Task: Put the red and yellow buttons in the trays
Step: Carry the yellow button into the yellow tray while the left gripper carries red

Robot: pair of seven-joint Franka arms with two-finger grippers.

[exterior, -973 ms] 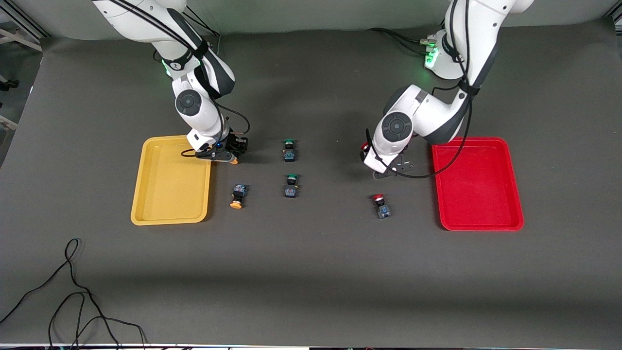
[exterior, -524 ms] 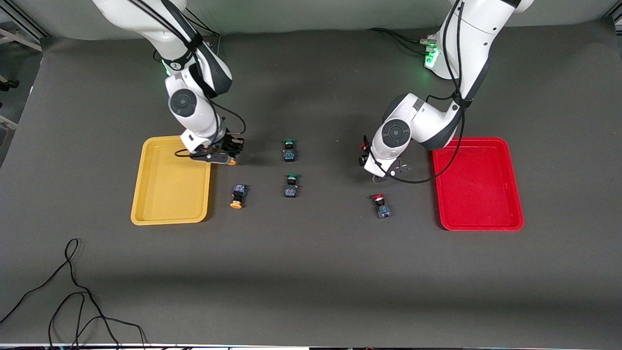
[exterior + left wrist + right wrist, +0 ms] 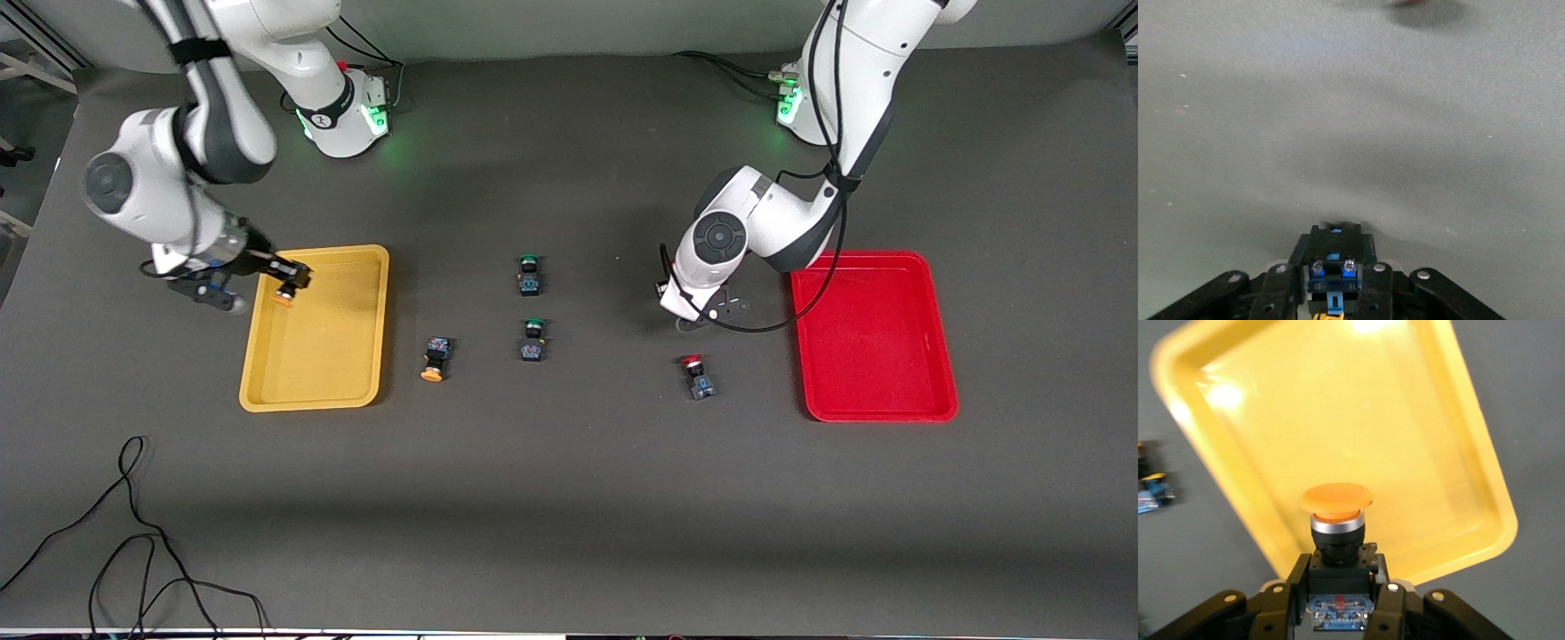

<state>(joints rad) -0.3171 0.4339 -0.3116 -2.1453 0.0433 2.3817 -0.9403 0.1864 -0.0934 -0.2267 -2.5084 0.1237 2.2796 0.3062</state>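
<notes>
The right arm bends out toward its end of the worktop (image 3: pixel 569 498), its right gripper (image 3: pixel 286 286) hanging over the rim of the yellow tray (image 3: pixel 313 396) at the tray's corner farthest from the front camera. Its fingers (image 3: pixel 1386 610) clamp the dark body of an orange-capped button (image 3: pixel 1337 520), cap pointing sideways. The left arm folds low beside the red tray (image 3: pixel 876 404), its left gripper (image 3: pixel 669 289) just above the worktop, fingers (image 3: pixel 1288 293) closed on a dark-bodied button (image 3: pixel 1333 257) whose cap is hidden. A second orange button (image 3: pixel 435 359) and a red button (image 3: pixel 696 374) lie on the worktop between the trays, with two green-capped buttons (image 3: pixel 530 307) in the middle.
</notes>
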